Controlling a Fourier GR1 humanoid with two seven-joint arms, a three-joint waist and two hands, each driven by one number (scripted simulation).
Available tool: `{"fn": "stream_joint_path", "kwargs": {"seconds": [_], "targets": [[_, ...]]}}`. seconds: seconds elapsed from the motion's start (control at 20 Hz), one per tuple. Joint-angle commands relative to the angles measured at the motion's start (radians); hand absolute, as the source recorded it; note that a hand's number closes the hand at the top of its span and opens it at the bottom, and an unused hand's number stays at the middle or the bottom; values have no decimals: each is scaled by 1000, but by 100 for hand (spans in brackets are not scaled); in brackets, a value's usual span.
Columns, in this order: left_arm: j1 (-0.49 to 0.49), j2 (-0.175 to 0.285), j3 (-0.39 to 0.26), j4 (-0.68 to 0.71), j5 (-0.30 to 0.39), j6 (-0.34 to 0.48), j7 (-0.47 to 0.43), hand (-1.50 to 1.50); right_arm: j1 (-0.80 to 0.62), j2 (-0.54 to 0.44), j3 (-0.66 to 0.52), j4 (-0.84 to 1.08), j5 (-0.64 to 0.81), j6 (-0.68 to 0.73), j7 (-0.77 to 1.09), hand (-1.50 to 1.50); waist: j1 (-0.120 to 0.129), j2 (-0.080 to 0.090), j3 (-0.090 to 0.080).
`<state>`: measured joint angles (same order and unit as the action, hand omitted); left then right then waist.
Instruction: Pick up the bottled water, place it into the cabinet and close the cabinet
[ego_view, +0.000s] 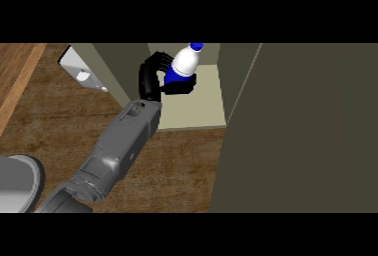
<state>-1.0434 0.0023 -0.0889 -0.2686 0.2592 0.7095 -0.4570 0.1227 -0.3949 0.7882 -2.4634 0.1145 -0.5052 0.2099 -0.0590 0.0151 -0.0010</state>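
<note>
Left hand (153, 75) clamped on the bottled water (184, 61) at the open cabinet (133, 65).

Nearest, at the lower left edge, lies a grey rounded object (15, 185) that cannot be made out. Beside it the grey forearm (114, 150) rises slantwise over the brown wooden counter (173, 165). At its end the black fingers are curled round the bottle's blue label, with the thumb on the near side, pointing right. The white bottle tilts a little, its blue cap pointing up and away, and it is held over the pale shelf floor (196, 107). Whether its base touches the shelf cannot be seen. The cabinet door (310, 125) stands open and fills the right side. Farther left, past the cabinet's wall, a white panel (77, 65) sits against the counter's back.
</note>
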Motion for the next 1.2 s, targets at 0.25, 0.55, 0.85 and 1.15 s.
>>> {"fn": "stream_joint_path", "kwargs": {"seconds": [0.25,0.55,0.85,1.15], "targets": [[-45,19,1,152,-53,70,-28,-150,49,-20,62,-66,37,3,-33,-150,-16,4,0],[-91,9,-31,210,-100,133,14,-150,12,-27,13,-74,6,12,2,-150,-9,5,0],[-87,4,-21,213,-99,155,13,-150,21,-44,11,-66,-11,21,-24,-150,-11,7,0],[-13,14,18,146,-67,42,-110,-150,7,-36,29,-105,14,0,8,-150,-15,9,-3]]}}
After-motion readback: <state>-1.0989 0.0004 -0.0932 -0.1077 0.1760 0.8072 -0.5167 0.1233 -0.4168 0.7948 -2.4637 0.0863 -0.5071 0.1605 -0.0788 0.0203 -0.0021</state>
